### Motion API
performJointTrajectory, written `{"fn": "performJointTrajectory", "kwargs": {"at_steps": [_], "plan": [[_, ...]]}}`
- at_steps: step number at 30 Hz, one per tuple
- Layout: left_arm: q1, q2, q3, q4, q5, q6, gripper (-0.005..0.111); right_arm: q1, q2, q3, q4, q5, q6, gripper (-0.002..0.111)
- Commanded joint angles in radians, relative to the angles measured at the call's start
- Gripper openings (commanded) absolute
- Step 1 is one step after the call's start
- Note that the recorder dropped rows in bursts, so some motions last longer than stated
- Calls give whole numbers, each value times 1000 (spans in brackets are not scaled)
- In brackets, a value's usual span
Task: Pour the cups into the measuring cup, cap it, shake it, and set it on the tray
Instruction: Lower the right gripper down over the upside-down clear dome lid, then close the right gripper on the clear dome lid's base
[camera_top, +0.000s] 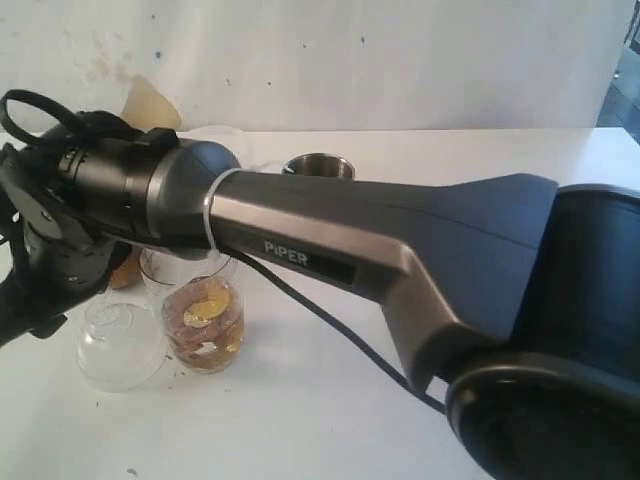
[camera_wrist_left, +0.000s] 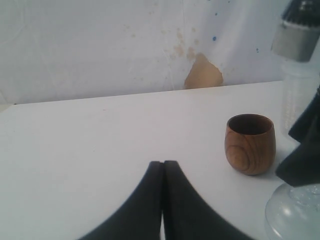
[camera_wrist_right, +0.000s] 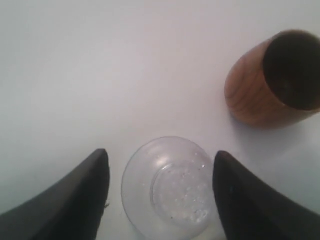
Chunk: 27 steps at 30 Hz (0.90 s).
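The clear measuring cup (camera_top: 205, 322) stands uncapped with brown and golden pieces in its lower half. Beside it lies the clear dome lid (camera_top: 120, 346), which also shows as the dome lid (camera_wrist_right: 170, 187) between the spread fingers of my right gripper (camera_wrist_right: 161, 155), open and not touching it. The brown wooden cup (camera_wrist_right: 270, 82) stands upright close by, seen too as the wooden cup (camera_wrist_left: 250, 144). The steel tumbler (camera_top: 318, 165) stands at the back behind my right arm. My left gripper (camera_wrist_left: 164, 163) is shut on nothing, high over bare table short of the wooden cup. The tray is out of view.
My right arm (camera_top: 400, 240) reaches across the exterior view from right to left and hides much of the table. A frosted translucent cup (camera_wrist_left: 299, 97) stands behind the wooden cup. The white wall with a brown stain (camera_wrist_left: 202, 72) closes the back edge.
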Motion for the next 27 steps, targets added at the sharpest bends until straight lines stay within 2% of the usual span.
{"fn": "performJointTrajectory", "kwargs": {"at_steps": [1,10,17,27], "plan": [[3,-5,6,8,-13,-1,0,-7,-8,-88,1,8,-19,57],[3,-5,6,8,-13,-1,0,-7,112,-338,-104,345,-30,57],[3,-5,6,8,-13,-1,0,-7,165,-395,6,357,-109,57],[3,-5,6,8,-13,-1,0,-7,208,-395,-29,418,-101,57]]}}
